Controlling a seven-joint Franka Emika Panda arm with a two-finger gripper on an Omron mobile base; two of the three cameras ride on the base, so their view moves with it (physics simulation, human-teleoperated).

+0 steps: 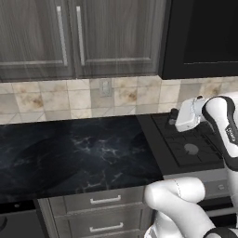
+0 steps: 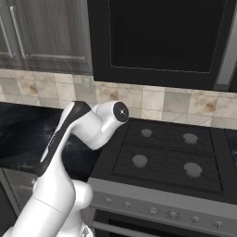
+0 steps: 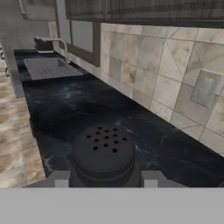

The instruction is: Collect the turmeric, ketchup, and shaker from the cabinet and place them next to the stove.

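1. One item rides in the tool (image 3: 105, 181): the shaker (image 3: 104, 155), jaws partly closed around its body, above the black tabletop (image 1: 83, 153) left of the stove (image 2: 166, 157).
2. Risk: releasing it from too high could tip it over.

Glossy white rounded arm (image 2: 60, 185), dark grey-black joint bands, round white joint cap, boxy white hand

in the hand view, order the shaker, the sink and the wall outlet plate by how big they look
1. shaker, largest, though it sits right at the camera so nearness inflates it
2. sink, far down the counter
3. wall outlet plate, smallest, though close to the sink in apparent size
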